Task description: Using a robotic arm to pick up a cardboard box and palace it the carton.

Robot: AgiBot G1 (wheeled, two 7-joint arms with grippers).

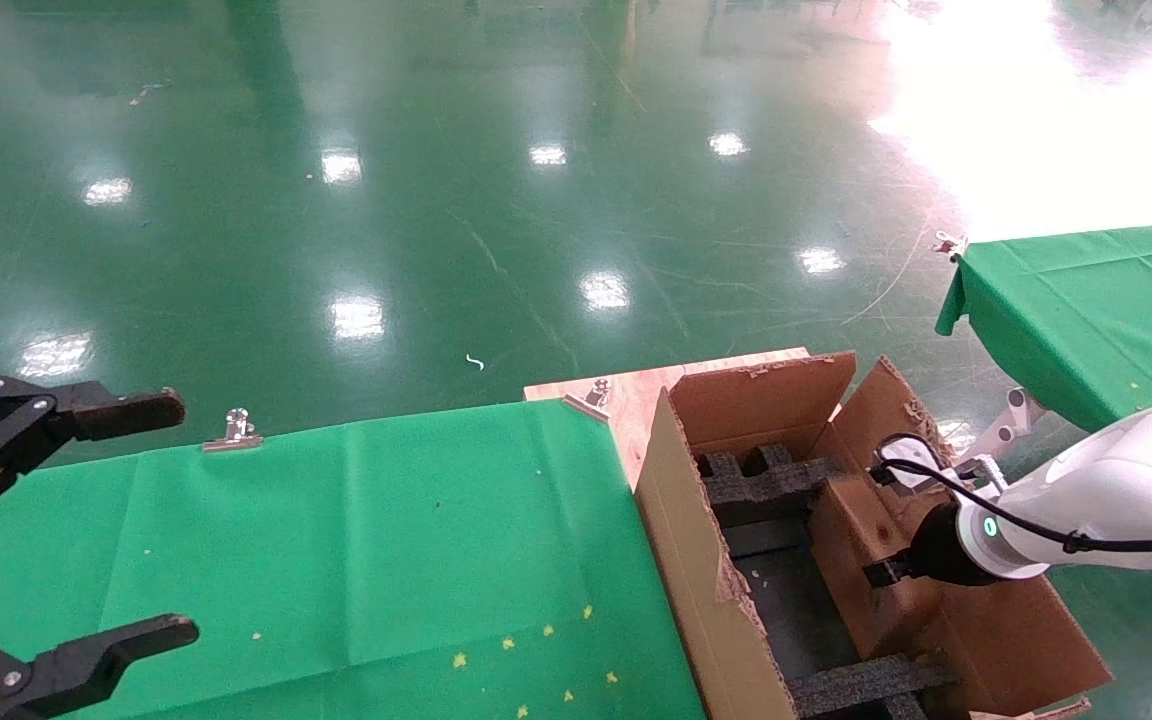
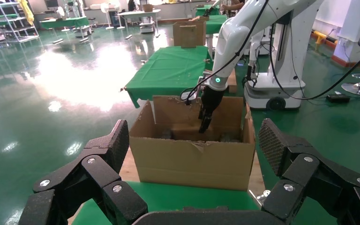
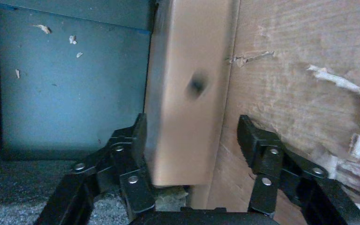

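Carton [image 1: 681,540]: open, on the bare right end of the green-clothed table [image 1: 336,560], black foam spacers [image 1: 756,480] inside. Box [image 3: 187,89]: upright inside the carton, against its right wall, round hole facing the right wrist camera. Right gripper [image 3: 192,154]: reaching into the carton, jaws spread around the box, one finger [image 3: 138,140] touching it, the other clear. Left gripper [image 1: 86,520]: over the table's left end, jaws wide apart, holding nothing.
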